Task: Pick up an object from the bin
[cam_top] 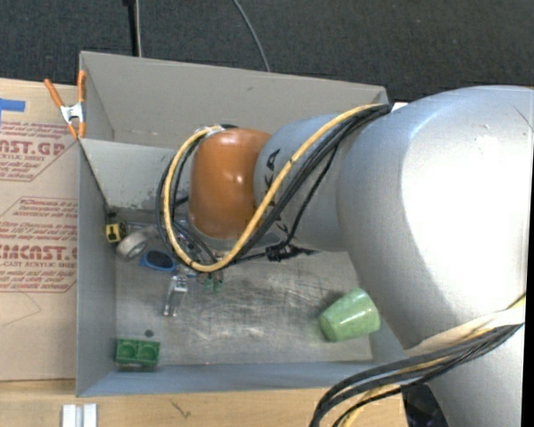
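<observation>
Camera view has my gripper (193, 265) tucked under the arm's orange cover (222, 183), low over the left half of the grey metal bin (91, 333). I cannot tell whether it is released or clenched, so I claim no hold on anything. Nearest to it lie a blue oval piece (157, 260) just to its left and a small silvery metal piece (172, 298) just below, so I judge one of these the likely pick.

My worry is that the cover hides the contact. I could close on bare floor, or nudge the blue piece into the round grey thing (131, 244) and the yellow-and-black bit (112, 232) by the left wall. The yellow cable loop (172, 190) hangs near that wall and might snag.

Also in the bin are a pale green cup (349, 316) on its side at the right, near the arm, and a green studded block (136, 353) in the near-left corner, both well apart from the gripper
</observation>
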Motion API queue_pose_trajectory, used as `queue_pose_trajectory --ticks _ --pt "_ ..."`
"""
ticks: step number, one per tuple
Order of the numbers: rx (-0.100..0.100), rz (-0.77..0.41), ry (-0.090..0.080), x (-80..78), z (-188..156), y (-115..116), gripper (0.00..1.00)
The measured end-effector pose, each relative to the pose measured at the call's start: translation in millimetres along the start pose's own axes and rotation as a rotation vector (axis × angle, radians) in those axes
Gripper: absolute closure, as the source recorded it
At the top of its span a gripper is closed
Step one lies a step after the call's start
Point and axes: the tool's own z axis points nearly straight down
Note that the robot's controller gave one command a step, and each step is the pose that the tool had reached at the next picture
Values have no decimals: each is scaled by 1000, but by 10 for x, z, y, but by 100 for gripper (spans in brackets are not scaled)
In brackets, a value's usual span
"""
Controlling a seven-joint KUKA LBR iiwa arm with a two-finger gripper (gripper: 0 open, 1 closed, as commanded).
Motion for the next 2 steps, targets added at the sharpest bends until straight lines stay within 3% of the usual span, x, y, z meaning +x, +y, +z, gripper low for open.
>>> queue_pose_trajectory --ticks 1,2 --pt "4 74 8 -196 12 178 0" --pt "0 74 1 -213 -6 181 100"
